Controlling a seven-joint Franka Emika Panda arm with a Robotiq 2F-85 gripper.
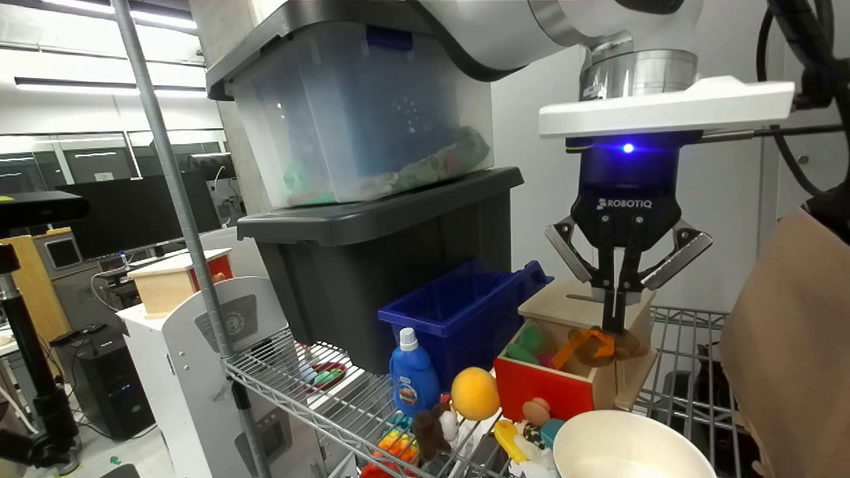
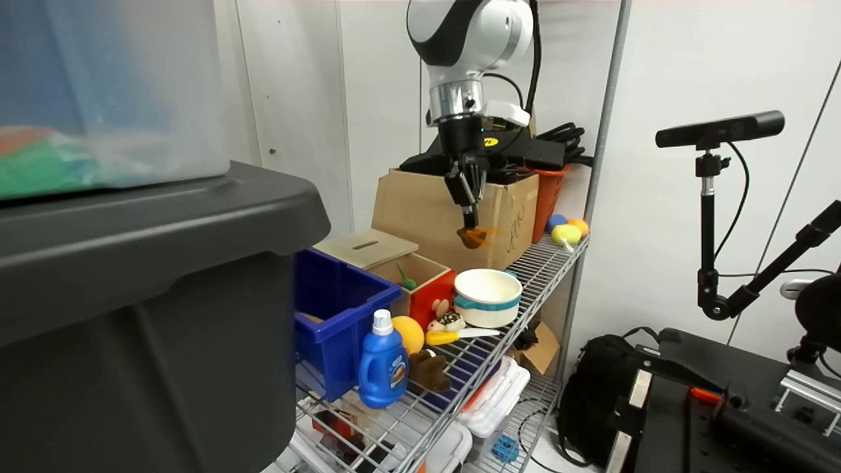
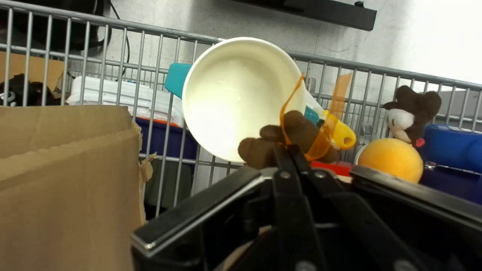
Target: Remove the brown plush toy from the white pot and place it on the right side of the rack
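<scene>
Since my claw has the brown plush toy pinched in midair, clear of the white pot, I'd ease it onto the right side of the rack so the orange ribbon won't snag.

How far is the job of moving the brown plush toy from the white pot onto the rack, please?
Looks done: the brown plush toy is out of the white pot. In hand: the gripper, closed on the toy, holds it in the air. Left: lowering it onto the right side of the rack and letting go.
</scene>
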